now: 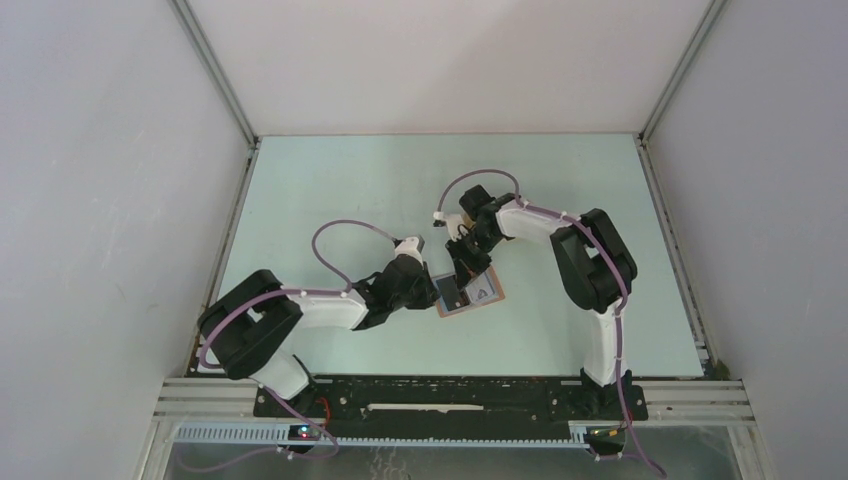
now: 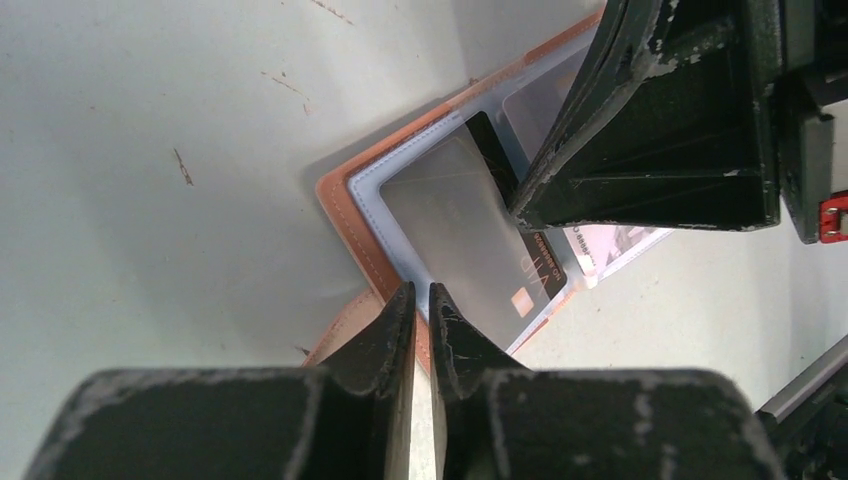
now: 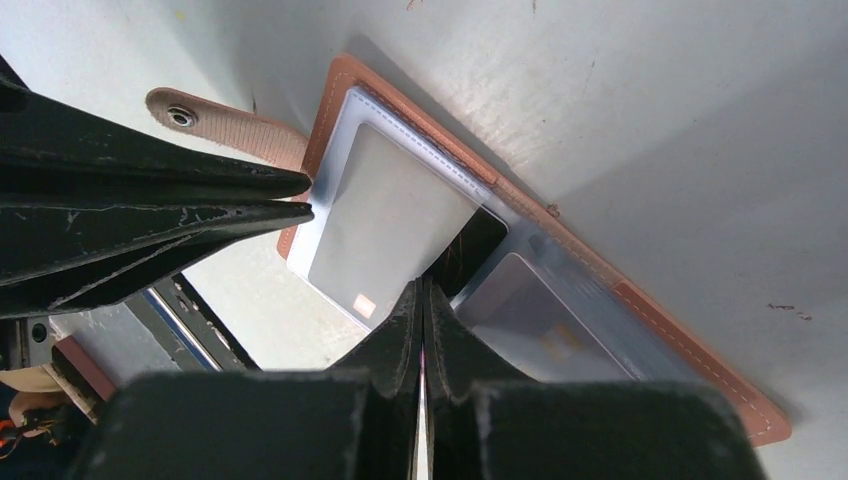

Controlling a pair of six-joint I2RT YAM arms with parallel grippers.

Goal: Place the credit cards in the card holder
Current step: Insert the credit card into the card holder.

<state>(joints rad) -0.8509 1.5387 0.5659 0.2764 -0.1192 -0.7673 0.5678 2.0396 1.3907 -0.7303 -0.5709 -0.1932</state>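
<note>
A pale green desk (image 1: 350, 200) is seen from above, closed in by plain white walls (image 1: 440, 60) on three sides. The left arm (image 1: 320, 308) is stretched low across the desk from its base, and the right arm (image 1: 590, 262) is raised, bent at the elbow and folded back down, so that both wrists are brought together near the middle of the desk. The card holder (image 2: 358, 228) is laid open and flat directly beneath the two grippers. The left gripper (image 2: 421, 292) is closed to a narrow slit, and the holder's orange-brown edge is caught between its tips, just beside the strap tab (image 3: 225, 125). The right gripper (image 3: 422, 290) is clenched fully, with nothing seen between its fingers; its tips are pressed against the exposed end of a dark credit card (image 2: 545, 272). Most of this card is tucked under the clear pocket just ahead of the left gripper. A pale credit card (image 3: 530, 320) is seated in the neighbouring pocket, just to the right of the right gripper's tips.
</note>
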